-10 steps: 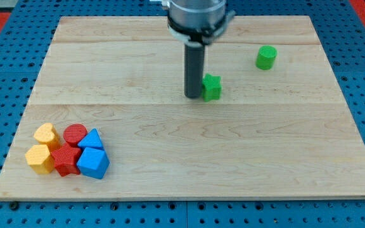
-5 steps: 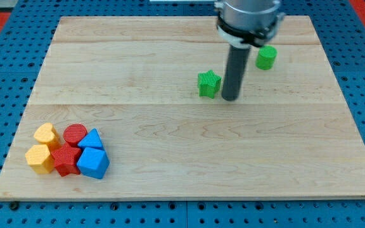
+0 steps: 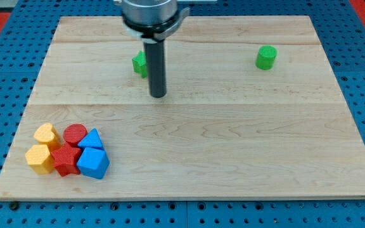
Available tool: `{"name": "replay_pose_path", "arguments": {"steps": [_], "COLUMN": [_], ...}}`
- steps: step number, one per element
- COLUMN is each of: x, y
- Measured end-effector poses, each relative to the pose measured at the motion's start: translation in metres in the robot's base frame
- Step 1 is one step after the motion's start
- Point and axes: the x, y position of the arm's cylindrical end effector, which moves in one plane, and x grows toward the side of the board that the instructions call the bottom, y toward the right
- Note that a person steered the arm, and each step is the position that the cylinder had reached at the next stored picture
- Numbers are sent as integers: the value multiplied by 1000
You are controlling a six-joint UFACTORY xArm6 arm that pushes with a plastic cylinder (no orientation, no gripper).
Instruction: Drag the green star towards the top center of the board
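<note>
You are looking down on a pale wooden board (image 3: 233, 152) made of long planks, their seams running from the view's left to the view's right. Around it lies a blue pegboard (image 3: 5, 57) dotted with holes, and a patch of red shows at both top corners of the view. There are no bins or trays here; every block sits straight on the wood.

The green star (image 3: 139, 64) is in the upper part of the board, left of the middle, partly hidden behind the dark rod (image 3: 156, 66). My tip (image 3: 158, 95) rests on the wood just below and slightly to the right of the star; you cannot tell whether the rod touches it. The arm has no hand to open or close, only this rod under a grey collar (image 3: 149, 14).

A green cylinder (image 3: 266, 57) stands alone near the upper right, well apart from the star and from my tip.

At the lower left you find a tight cluster, blocks touching one another: two orange blocks, one at the cluster's top left (image 3: 45, 135) and one below it (image 3: 40, 158), a red cylinder (image 3: 75, 134), a red star (image 3: 65, 160), a small blue block (image 3: 92, 139) and a larger blue block (image 3: 94, 163) under it
</note>
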Motion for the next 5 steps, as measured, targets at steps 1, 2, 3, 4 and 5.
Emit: {"name": "replay_pose_path", "arguments": {"steps": [1, 2, 3, 4, 5], "x": [-38, -86, -126, -109, -93], "y": [-33, -5, 40, 40, 66]}}
